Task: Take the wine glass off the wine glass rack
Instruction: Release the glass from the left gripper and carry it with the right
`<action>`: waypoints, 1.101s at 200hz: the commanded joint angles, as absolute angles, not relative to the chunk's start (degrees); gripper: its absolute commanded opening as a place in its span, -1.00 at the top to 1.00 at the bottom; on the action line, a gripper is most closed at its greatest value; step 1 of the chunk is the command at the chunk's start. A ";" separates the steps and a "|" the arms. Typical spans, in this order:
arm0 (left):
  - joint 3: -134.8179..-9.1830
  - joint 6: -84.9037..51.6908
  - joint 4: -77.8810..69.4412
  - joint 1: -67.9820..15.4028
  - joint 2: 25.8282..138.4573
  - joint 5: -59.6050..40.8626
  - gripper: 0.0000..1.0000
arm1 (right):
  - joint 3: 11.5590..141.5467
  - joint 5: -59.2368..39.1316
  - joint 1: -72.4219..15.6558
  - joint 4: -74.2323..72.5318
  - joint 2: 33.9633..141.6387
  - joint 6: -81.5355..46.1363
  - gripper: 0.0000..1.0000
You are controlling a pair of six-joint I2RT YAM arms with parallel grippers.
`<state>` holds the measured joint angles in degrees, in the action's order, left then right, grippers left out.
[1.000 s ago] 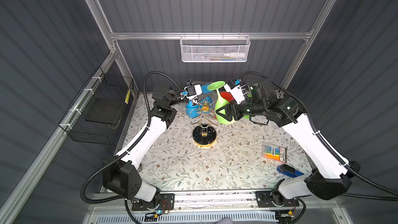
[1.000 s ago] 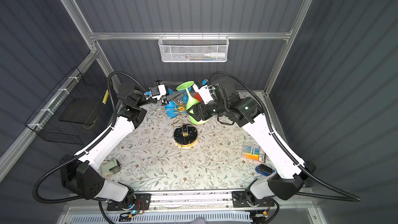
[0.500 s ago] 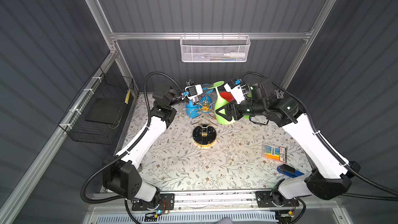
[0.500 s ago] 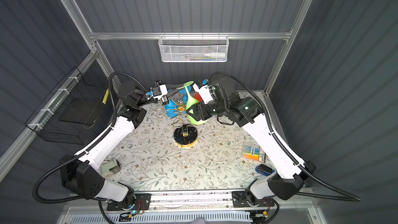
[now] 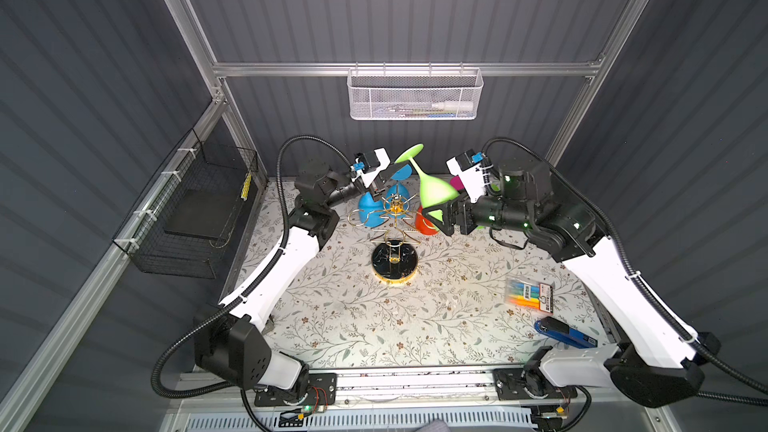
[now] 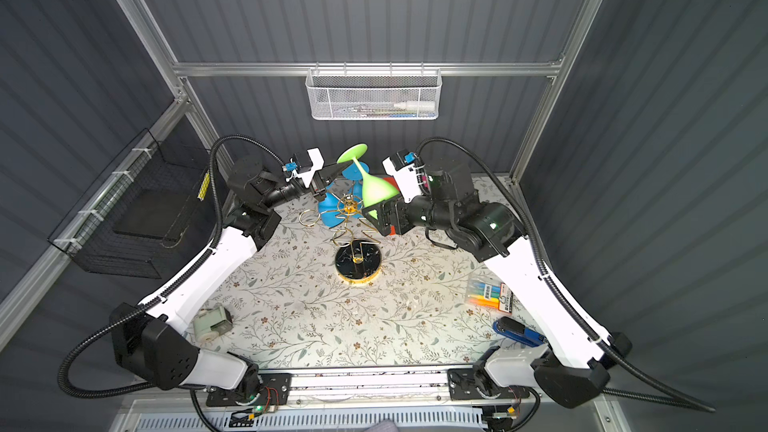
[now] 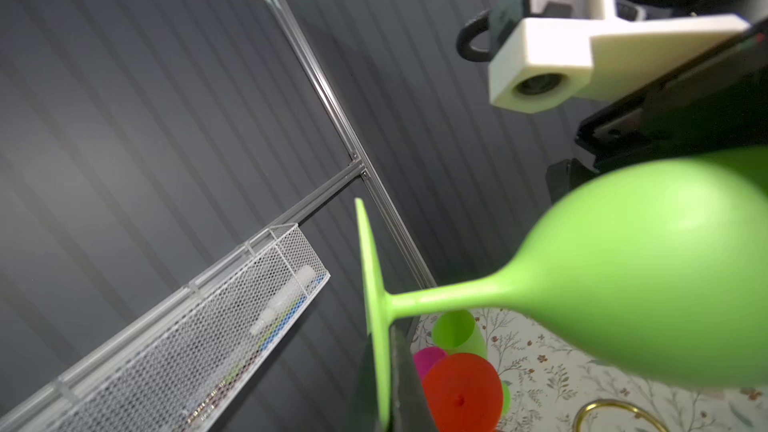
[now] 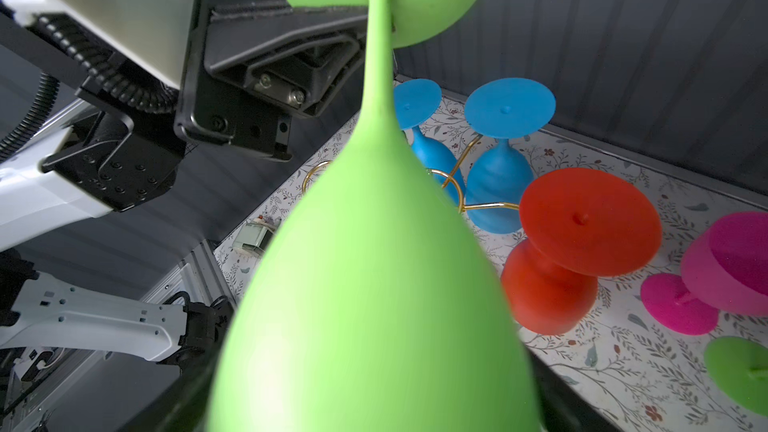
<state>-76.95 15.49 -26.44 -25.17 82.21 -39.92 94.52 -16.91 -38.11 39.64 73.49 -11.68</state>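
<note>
A green wine glass (image 5: 430,191) (image 6: 376,189) hangs tilted in the air, foot up and toward the back wall, beside the top of the gold wine glass rack (image 5: 395,205) (image 6: 351,205). My left gripper (image 5: 395,169) (image 7: 384,367) is shut on the edge of its flat foot (image 7: 370,276). The jaws of my right gripper (image 5: 436,216) (image 8: 374,409) stand wide on either side of the bowl (image 8: 374,284), which fills the space between them. Whether they press on it does not show. The rack's black gold-rimmed base (image 5: 395,259) stands mid-table.
Blue glasses (image 8: 496,184) stand foot-up by the rack's arms. Red (image 8: 582,222), magenta (image 8: 727,259) and green (image 8: 744,371) glasses sit behind my right gripper. A marker pack (image 5: 530,292) and blue stapler (image 5: 565,332) lie right, a white mesh basket (image 5: 413,95) hangs behind, and a black wire basket (image 5: 191,209) hangs left.
My left gripper's jaws have closed onto the green glass's foot. The glass has tilted, its bowl swinging up and to the right, as my left gripper turned and my right arm shifted right and up.
</note>
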 commanded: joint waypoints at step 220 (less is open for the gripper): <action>-69.96 -10.37 -29.72 -25.53 77.21 -30.57 1.00 | 75.76 -12.04 -30.39 12.02 58.10 -23.98 -0.25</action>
<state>-70.52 -9.72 -28.27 -25.21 79.29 -31.00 73.17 -12.56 -30.52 14.57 57.10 -23.77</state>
